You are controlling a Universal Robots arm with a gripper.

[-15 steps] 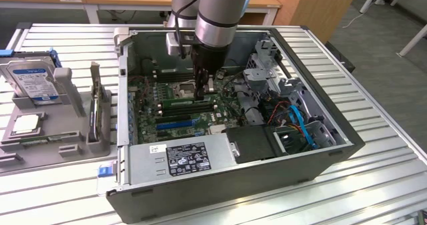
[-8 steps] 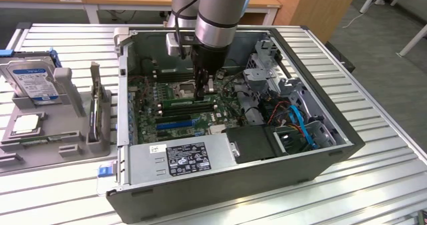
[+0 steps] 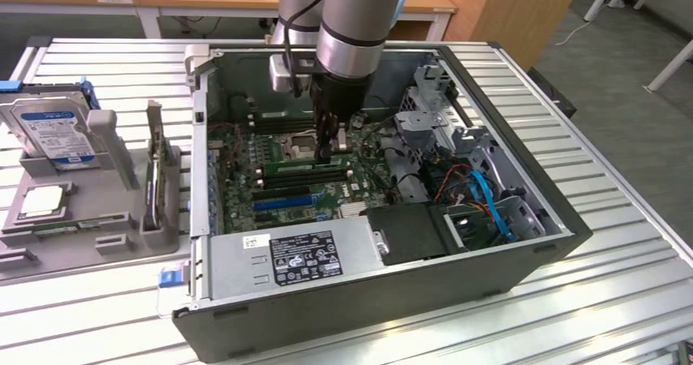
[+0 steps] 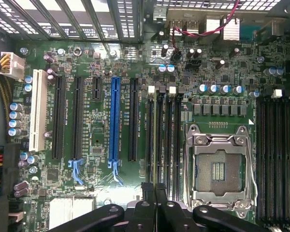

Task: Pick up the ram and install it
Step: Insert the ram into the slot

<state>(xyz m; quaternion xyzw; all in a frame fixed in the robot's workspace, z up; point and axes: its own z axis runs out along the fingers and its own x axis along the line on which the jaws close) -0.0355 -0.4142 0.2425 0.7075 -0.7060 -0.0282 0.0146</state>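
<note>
One gripper (image 3: 333, 142) inside computer case (image 3: 520, 243), fingers (image 4: 147, 198) pressed almost together, above memory slots (image 4: 164, 140) beside processor socket (image 4: 217, 169). Ram (image 3: 305, 169), green stick, stands on edge in slot beside socket, just beneath fingertips; whether pinched, cannot tell.

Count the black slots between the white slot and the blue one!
3. A long black plastic slot beside the long white plastic slot, a second long black slot next, a short black slot beside the blue plastic slot.
</note>
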